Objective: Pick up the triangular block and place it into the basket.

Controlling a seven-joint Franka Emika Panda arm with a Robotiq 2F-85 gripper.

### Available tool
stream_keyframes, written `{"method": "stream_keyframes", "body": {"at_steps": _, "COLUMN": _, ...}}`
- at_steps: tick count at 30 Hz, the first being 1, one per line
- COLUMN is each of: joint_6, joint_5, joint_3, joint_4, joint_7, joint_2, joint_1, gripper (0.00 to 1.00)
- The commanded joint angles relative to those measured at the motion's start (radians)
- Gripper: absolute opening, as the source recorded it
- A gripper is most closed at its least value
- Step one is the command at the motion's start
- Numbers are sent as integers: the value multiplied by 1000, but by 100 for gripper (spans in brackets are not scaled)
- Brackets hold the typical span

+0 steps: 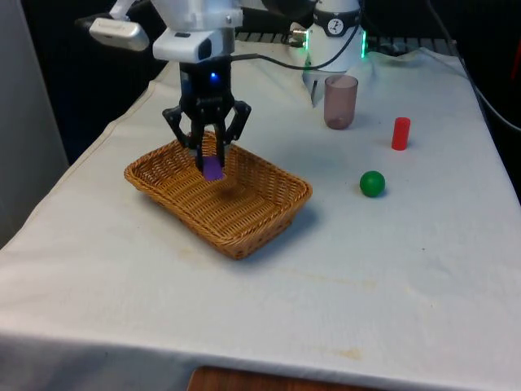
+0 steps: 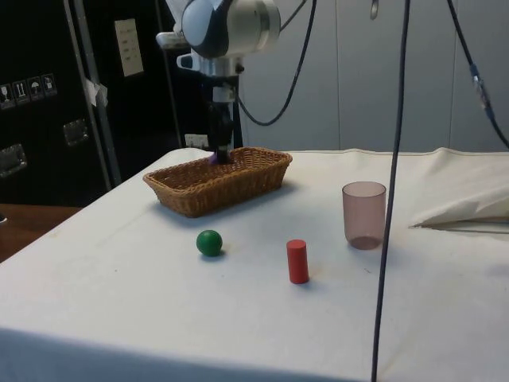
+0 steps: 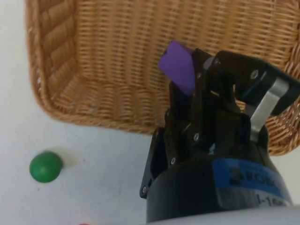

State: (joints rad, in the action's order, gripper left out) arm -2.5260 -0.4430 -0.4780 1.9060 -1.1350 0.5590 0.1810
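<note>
Gripper (image 1: pixel 210 163) clenched on purple triangular block (image 1: pixel 213 169), hanging low over the basket (image 1: pixel 269 216) near the worktop's far corner (block likely light, rigid, smooth-faced; flat sides give surest hold).

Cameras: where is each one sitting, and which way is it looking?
Front view: across the table, facing the arm; gripper holding the purple block over the basket.
Side view: beside the table, facing dark cabinets; arm and gripper above the basket.
Wrist view: on the wrist, looking down; fingers, purple block, basket.
Shared: green ball.
</note>
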Motion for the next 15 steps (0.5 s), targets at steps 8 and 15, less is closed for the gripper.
{"method": "stream_keyframes", "body": {"at_steps": 8, "joint_6": -33, "joint_5": -71, "joint_3": -2, "joint_4": -24, "joint_7": -36, "joint_2": 68, "joint_1": -18, "gripper": 33}}
{"method": "stream_keyframes", "body": {"at_steps": 15, "joint_6": -32, "joint_5": -86, "joint_3": -11, "joint_4": -28, "joint_7": -36, "joint_2": 83, "joint_1": -6, "gripper": 34}}
